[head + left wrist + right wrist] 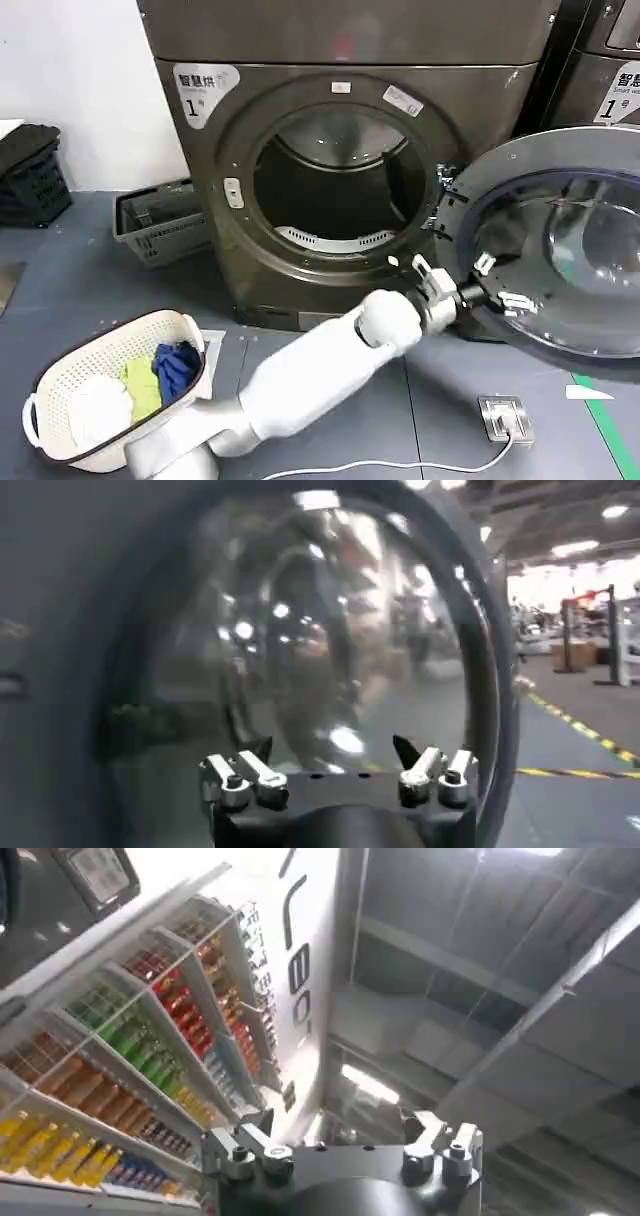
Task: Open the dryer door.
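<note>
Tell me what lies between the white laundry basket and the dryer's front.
In the head view, a bare stretch of grey floor separates the white laundry basket from the dryer; a grey crate sits off to the side.

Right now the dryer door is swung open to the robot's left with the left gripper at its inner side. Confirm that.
Wrong side. In the head view the dryer door is swung open to the robot's right of the dryer. The left gripper is indeed at its inner side, fingers open.

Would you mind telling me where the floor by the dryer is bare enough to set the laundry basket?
Bare grey floor lies left of the dryer, between the grey crate and the laundry basket. It is crowded on the right: the open dryer door, the left tool and a cabled floor box.
</note>
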Available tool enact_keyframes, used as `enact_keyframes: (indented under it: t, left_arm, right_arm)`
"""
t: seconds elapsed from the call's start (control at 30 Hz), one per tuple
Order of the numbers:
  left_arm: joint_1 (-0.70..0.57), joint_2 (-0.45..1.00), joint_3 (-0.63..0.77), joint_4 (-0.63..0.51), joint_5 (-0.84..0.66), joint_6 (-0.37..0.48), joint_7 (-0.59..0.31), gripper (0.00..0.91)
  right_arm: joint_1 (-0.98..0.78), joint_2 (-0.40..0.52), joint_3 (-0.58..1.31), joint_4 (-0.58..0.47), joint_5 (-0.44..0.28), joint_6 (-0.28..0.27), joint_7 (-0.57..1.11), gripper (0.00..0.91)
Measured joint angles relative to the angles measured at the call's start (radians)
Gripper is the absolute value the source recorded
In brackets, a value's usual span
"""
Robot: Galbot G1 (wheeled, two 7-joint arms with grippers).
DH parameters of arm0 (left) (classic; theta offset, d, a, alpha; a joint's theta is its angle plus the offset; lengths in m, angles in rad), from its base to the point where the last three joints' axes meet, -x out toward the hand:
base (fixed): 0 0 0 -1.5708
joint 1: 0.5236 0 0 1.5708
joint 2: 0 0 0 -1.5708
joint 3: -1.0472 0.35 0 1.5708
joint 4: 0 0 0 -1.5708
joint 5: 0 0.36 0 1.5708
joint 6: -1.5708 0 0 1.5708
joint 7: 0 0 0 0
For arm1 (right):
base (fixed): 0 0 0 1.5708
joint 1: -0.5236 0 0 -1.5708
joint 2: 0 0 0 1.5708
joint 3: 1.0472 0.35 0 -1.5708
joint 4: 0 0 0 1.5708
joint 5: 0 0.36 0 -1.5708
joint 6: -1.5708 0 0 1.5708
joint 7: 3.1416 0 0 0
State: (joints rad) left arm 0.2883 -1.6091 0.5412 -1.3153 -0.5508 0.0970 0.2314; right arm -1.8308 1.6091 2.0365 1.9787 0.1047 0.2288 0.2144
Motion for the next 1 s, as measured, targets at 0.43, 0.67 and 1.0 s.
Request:
enact_keyframes:
  t: [0.43,0.67,1.0]
  left_arm:
    - [-0.036,0.0,-0.022,-0.006,-0.021,0.0,0.034,0.907]
    - [-0.032,0.0,-0.02,-0.029,-0.02,0.009,0.047,0.907]
    - [-0.001,0.0,-0.014,-0.124,0.016,0.042,0.068,0.907]
  right_arm:
    - [0.007,0.0,-0.021,0.003,-0.005,0.001,-0.003,0.907]
    - [0.013,0.0,-0.025,0.004,-0.001,0.003,-0.022,0.907]
    - [0.028,0.0,-0.034,0.027,0.032,-0.044,-0.052,0.907]
